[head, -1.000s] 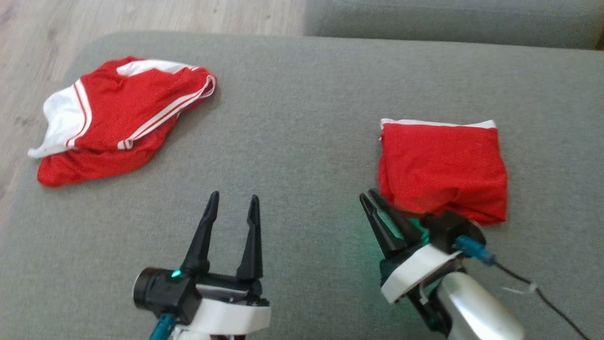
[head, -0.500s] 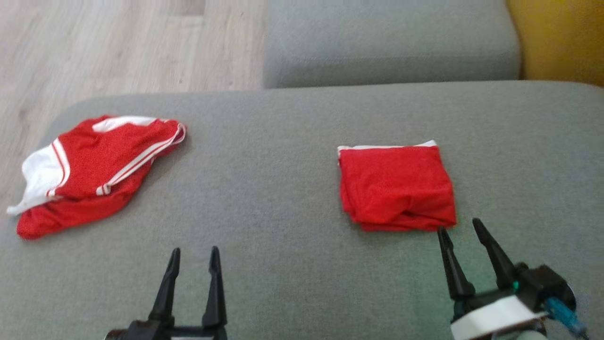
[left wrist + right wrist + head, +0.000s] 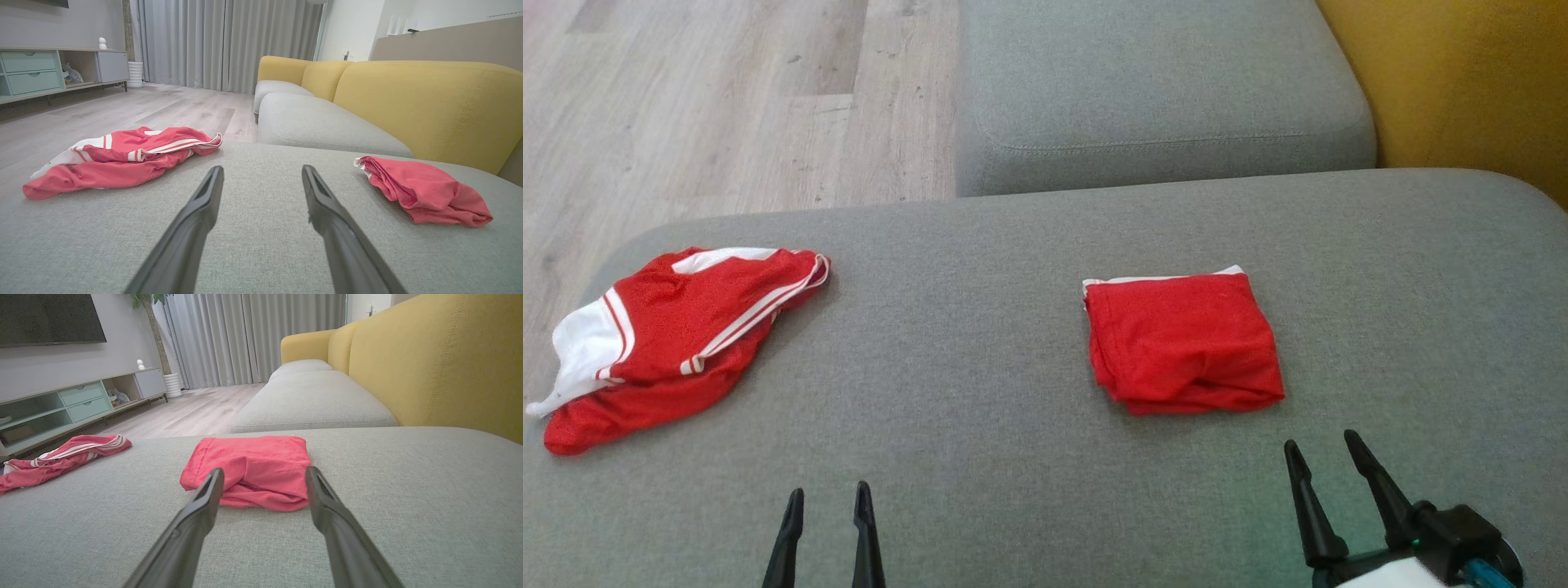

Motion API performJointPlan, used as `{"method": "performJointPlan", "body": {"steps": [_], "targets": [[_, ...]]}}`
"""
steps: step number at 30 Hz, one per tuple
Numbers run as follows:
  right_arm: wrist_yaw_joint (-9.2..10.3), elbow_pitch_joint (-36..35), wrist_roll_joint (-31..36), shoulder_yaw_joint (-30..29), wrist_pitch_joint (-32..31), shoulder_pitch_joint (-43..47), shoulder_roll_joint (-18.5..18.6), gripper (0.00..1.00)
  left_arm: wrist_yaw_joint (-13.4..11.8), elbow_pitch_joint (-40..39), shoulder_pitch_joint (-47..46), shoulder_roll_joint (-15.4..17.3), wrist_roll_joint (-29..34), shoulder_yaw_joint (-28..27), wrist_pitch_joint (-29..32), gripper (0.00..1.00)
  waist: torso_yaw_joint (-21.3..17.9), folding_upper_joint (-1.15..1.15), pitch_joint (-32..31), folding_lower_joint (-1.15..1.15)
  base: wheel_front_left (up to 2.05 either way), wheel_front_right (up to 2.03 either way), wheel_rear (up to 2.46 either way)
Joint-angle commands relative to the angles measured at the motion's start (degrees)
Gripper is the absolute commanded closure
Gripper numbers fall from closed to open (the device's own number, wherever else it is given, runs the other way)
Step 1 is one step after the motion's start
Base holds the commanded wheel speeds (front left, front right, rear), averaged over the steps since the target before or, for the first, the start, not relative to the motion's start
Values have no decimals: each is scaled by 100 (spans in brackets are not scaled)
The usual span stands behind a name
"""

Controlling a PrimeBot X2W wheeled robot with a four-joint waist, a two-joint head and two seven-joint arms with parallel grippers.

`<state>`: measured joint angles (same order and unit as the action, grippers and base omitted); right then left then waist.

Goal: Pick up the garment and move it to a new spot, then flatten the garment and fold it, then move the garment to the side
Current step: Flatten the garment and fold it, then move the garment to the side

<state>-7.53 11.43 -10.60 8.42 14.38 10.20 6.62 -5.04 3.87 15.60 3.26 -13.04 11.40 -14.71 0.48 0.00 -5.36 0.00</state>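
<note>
Just opened the right jaws. Had them nearly shut at the near edge of the folded red garment (image 3: 1183,341) a second ago; now wide open, holding nothing, and pulled back to 5 o'clock of it in the head view, not touching the cloth. Same with the left jaws: wide open, holding nothing, low at 7 o'clock in the head view. Tipped the head camera up too, so no blaming the clothes for the shift in the picture. Can see the folded garment lying neat on the grey sofa seat (image 3: 980,457), a bit right of the middle, at 3 o'clock of the messy red and white garment (image 3: 678,327). Means a finished job with this one, most likely: folded and set aside. Next, maybe, reach for the messy one near the seat's 9 o'clock edge. Could slip to the wood floor (image 3: 686,98), so go slow.
</note>
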Motion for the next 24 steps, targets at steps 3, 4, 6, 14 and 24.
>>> {"method": "performJointPlan", "body": {"steps": [3,4,6,14,24], "targets": [[4,-130,-3,111,62,-199,56,0,-3,-172,-179,-38,21,-197,-29,0,11,0,4,0,0,0,0],[4,-126,0,112,62,-201,56,0,-4,-179,-183,-38,21,-196,-29,0,13,0,8,0,0,0,0],[4,-122,1,116,62,-203,56,0,-5,-186,-188,-38,21,-193,-29,0,15,0,12,0,0,0,0],[4,-91,-7,115,62,-224,85,0,-23,-265,-249,-38,38,-145,-29,0,52,0,53,0,0,0,0],[4,-26,1,12,62,-435,103,0,15,-439,-403,-38,166,-49,-29,0,82,0,329,0,0,0,0]]}}
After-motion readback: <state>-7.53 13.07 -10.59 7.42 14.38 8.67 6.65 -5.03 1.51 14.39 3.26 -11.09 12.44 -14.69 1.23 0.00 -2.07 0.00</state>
